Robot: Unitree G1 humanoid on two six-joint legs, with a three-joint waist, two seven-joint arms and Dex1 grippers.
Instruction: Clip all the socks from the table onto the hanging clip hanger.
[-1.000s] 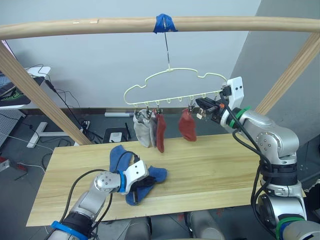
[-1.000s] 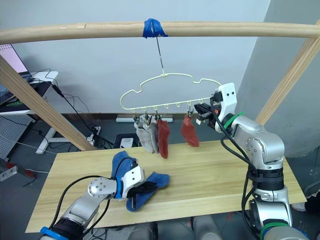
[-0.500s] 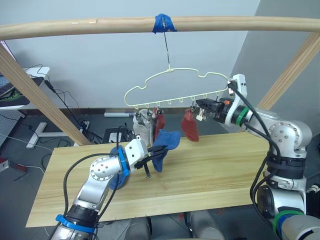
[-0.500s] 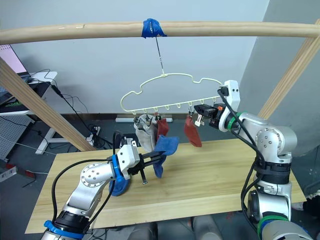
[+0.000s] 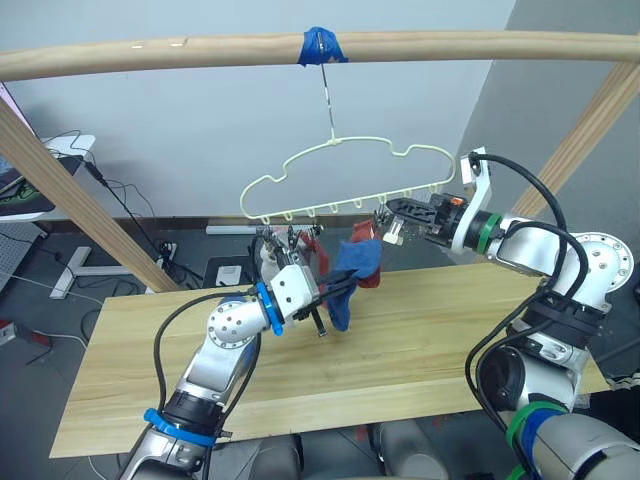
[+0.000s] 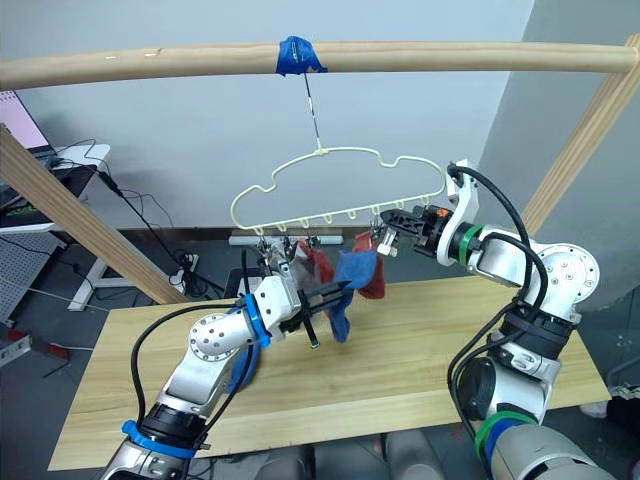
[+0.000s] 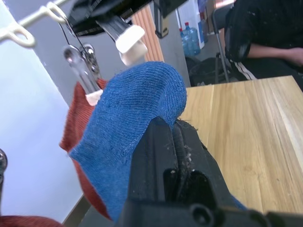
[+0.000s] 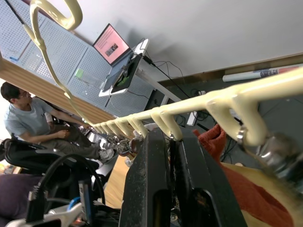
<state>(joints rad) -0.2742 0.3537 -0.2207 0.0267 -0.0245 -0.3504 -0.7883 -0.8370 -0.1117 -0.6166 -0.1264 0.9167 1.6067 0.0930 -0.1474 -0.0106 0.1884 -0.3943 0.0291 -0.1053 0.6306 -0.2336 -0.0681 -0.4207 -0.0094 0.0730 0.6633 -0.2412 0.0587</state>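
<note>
Success at this step likely depends on the left claw (image 5: 322,297), clenched on a blue sock (image 5: 352,270) raised above the surface (image 5: 420,340), feeding its cuff into the clip (image 5: 392,226) that the right claw (image 5: 395,210) grips on the clip hanger (image 5: 340,170).

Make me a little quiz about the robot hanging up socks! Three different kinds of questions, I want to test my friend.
1. True or false: the left claw is pinching a soft blue knit sock.
2. What does the right claw grip: (a) a grey sock, (b) a small metal clip on the pale-yellow wire clip hanger, (c) the round wooden pole?
3. Fill in: the rust-red sock just behind the blue one hangs from a ____.

Key: 1 true; 2 b; 3 clip.
</note>
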